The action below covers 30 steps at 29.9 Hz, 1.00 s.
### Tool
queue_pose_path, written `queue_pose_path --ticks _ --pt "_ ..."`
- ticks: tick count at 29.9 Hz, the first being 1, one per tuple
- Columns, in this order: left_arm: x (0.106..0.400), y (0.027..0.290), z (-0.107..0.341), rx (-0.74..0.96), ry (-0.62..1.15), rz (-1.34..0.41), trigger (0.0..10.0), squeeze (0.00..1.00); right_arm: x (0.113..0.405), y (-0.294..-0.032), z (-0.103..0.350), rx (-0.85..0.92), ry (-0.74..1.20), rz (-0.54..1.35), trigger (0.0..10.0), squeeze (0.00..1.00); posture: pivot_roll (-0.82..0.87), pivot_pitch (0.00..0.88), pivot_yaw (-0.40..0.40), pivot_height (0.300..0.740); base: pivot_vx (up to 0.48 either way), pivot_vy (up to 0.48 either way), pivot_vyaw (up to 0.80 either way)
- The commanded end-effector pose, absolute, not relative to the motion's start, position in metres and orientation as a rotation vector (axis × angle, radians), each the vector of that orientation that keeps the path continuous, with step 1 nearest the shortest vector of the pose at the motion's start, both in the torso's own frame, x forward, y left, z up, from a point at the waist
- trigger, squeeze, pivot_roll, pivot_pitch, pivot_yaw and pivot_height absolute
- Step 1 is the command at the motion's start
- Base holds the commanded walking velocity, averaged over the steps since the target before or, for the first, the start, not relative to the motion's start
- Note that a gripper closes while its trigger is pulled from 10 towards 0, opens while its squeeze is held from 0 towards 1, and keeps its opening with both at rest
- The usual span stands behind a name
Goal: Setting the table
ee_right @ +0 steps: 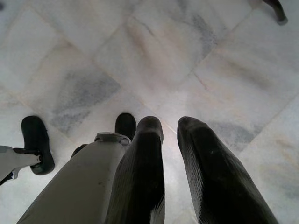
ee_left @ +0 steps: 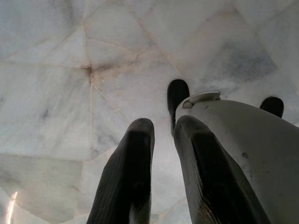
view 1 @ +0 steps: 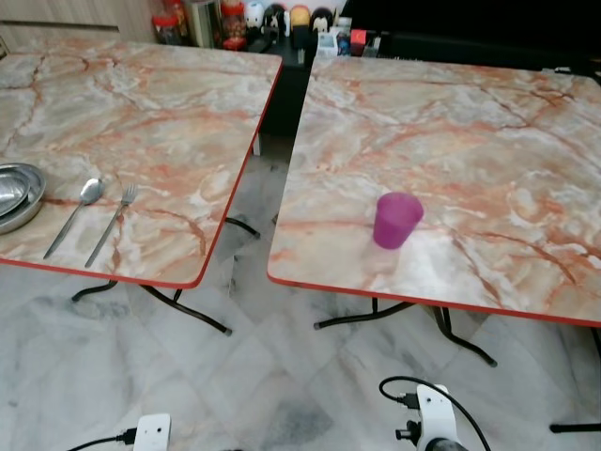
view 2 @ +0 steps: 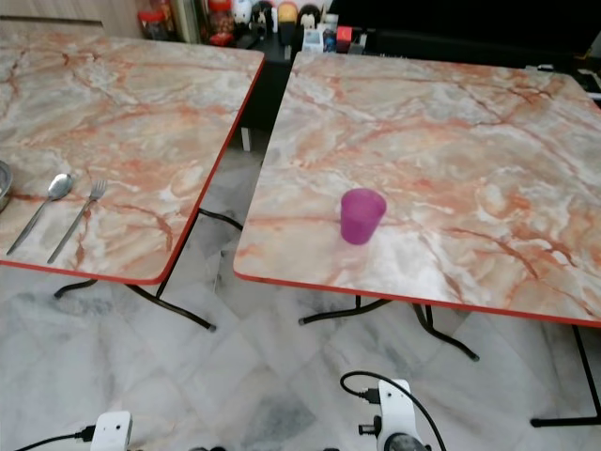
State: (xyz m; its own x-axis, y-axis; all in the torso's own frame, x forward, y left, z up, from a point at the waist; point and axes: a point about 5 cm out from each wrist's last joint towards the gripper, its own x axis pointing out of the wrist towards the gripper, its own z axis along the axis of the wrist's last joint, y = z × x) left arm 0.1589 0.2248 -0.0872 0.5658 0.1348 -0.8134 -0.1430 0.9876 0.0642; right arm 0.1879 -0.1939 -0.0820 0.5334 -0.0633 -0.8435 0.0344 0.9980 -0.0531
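Purple tapered cup (view 1: pixel 398 220) on marbled tabletop (view 1: pixel 488 160)

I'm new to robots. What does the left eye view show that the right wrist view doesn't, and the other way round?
Left eye view: two marble-topped tables, a purple cup on the right one, and a spoon, fork and metal bowl on the left one.
Right wrist view: the right gripper close up, slightly open, holding nothing, pointing down beside the robot's leg.
Both: the pale marble floor.
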Motion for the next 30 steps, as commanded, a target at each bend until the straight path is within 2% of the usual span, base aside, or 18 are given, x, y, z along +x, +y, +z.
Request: queue_pose_path --ticks 1,7,30 --pt "0.1500 0.2227 -0.0916 -0.013 0.996 0.158 10.0 0.00 0.1849 -0.1971 -0.0832 -0.036 1.027 -0.070 10.0 0.00 0.00 0.175 -0.041 0.736 0.000 -0.274 0.00" --pt "0.1495 0.2227 -0.0918 -0.011 0.997 0.158 10.0 0.00 0.1837 -0.1972 -0.0840 -0.058 1.054 -0.046 10.0 0.00 0.00 0.168 -0.042 0.736 0.000 -0.276 -0.47" --pt "0.1475 0.2221 -0.0926 -0.008 0.999 0.153 10.0 0.00 0.1813 -0.1981 -0.0849 -0.066 1.059 -0.046 10.0 0.00 0.00 0.152 -0.043 0.736 0.000 -0.277 0.00"
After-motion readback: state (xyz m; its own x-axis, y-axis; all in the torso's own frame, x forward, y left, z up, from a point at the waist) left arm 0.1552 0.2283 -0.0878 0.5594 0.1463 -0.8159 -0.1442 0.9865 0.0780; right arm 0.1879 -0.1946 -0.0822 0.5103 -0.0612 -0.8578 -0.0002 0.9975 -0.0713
